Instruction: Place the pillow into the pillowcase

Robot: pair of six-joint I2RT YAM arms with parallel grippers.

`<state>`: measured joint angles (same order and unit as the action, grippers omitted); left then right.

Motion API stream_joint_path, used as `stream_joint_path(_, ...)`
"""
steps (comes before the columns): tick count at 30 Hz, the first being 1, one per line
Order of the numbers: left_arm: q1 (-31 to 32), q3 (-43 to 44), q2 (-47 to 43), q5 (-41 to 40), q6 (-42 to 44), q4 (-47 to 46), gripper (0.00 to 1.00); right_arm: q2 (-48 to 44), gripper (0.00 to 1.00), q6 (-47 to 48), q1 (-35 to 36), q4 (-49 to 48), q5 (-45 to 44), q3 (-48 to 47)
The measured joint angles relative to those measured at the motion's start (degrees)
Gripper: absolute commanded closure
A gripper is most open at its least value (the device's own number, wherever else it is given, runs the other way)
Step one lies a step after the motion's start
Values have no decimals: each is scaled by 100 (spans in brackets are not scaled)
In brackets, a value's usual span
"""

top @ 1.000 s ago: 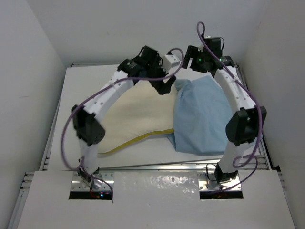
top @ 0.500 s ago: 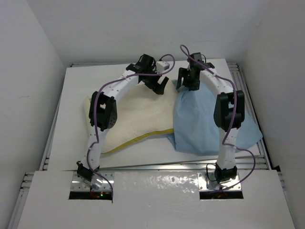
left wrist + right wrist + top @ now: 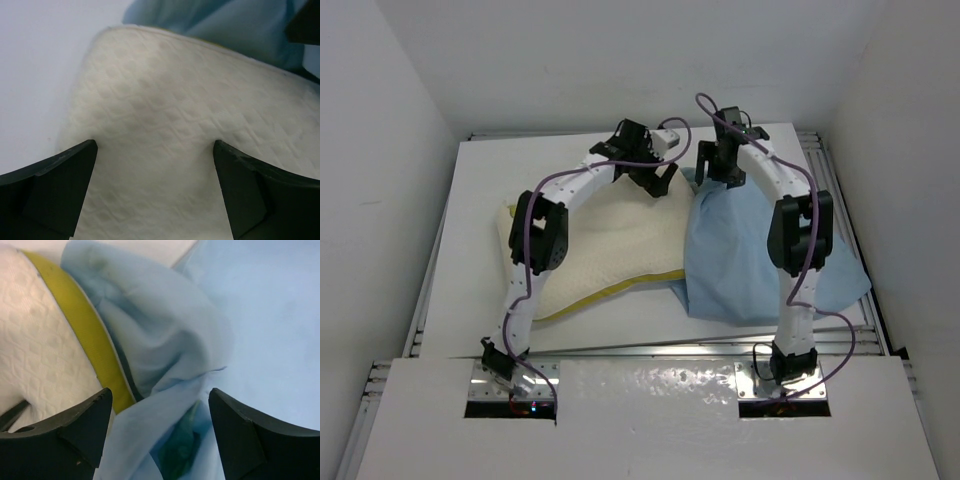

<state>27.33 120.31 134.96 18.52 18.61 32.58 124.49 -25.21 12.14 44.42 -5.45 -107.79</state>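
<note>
White table point(image 3: 470, 200): pillow point(image 3: 600, 250) lies lengthwise on the left half, its far right corner meeting the pillowcase point(image 3: 740, 250) mouth just under the right gripper point(image 3: 708, 176), spread and empty; left gripper point(image 3: 658, 182), also spread, hovers beside.

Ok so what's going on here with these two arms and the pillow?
Two robot arms are working on getting the pillow into the pillowcase, which lie side by side on the table. The left gripper hovers open over the pillow's far corner. The right gripper is open over the bunched blue fabric beside the pillow's yellow edge. Neither holds anything, and most of the pillow is outside the case.
</note>
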Motion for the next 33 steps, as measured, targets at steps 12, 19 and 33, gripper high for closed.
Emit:
stream_joint_path(12, -208, 820, 601, -706, -437, -560, 0, -507, 19, 46, -2, 120, -310, -186)
stream_joint_path(19, -334, 658, 964, 120, -352, -466, 27, -208, 24, -201, -11, 114, 9, -184)
stream_joint_path(33, -184, 302, 352, 1147, 981, 776, 100, 461, 100, -280, -138, -87, 483, -229)
